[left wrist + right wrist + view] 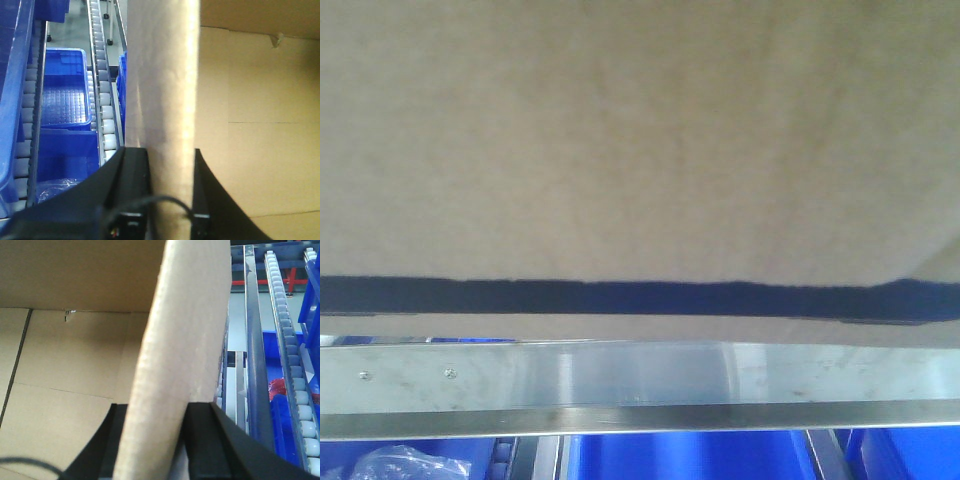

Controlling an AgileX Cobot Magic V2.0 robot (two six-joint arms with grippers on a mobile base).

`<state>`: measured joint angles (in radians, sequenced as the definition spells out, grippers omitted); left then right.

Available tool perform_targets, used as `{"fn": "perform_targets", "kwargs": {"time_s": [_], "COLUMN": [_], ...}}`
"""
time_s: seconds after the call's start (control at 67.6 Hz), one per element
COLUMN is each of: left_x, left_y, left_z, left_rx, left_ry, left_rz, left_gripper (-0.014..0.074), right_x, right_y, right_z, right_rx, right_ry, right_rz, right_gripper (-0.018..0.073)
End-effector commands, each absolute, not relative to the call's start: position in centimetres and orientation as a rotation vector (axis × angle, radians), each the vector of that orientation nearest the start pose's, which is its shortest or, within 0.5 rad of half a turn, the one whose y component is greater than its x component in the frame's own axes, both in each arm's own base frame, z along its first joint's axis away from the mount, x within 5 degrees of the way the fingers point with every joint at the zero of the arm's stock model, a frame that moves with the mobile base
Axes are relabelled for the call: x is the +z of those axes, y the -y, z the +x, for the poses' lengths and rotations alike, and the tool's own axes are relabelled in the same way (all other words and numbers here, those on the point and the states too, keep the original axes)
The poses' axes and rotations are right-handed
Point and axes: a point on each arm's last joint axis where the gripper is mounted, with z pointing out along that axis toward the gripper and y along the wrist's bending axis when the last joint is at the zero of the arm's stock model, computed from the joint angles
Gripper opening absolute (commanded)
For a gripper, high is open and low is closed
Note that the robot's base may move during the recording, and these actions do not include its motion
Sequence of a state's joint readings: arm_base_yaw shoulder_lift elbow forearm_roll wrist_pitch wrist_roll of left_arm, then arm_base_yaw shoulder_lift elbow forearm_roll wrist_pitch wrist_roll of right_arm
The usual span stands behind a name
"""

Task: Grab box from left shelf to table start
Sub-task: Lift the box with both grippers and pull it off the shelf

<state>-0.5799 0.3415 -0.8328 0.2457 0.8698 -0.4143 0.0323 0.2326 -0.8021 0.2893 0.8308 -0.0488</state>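
A brown cardboard box (640, 140) fills the upper part of the front view, right in front of the camera. My left gripper (170, 165) is shut on the box's left wall (160, 100), one black finger outside and one inside. My right gripper (155, 420) is shut on the box's right wall (185, 340) the same way. The open inside of the box (260, 125) shows in both wrist views, including the right wrist view (65, 355), and looks empty.
A metal shelf rail (640, 385) runs across below the box. Blue plastic bins (65, 95) sit on roller tracks (102, 75) to the left. More roller tracks (290, 340) and a blue bin (285, 405) lie to the right. A clear plastic bag (405, 465) lies in a lower bin.
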Motion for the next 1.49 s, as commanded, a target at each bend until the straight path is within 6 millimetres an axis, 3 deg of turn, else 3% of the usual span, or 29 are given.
{"fn": "perform_targets", "kwargs": {"time_s": [0.0,1.479], "left_x": [41.62,41.62], "left_y": [0.29,0.29], "left_z": [2.86,2.86], "left_rx": [-0.53,-0.53], "left_ry": [-1.61,-1.61], "left_rz": [0.16,0.16], "left_gripper": [-0.0093,-0.0093], "right_x": [40.22,40.22], "right_y": [-1.4,-1.4], "right_z": [0.83,0.83], "right_rx": [0.245,0.245], "right_ry": [-1.582,-1.582], "right_rz": [-0.038,-0.038], "right_gripper": [0.0059,0.0059]}}
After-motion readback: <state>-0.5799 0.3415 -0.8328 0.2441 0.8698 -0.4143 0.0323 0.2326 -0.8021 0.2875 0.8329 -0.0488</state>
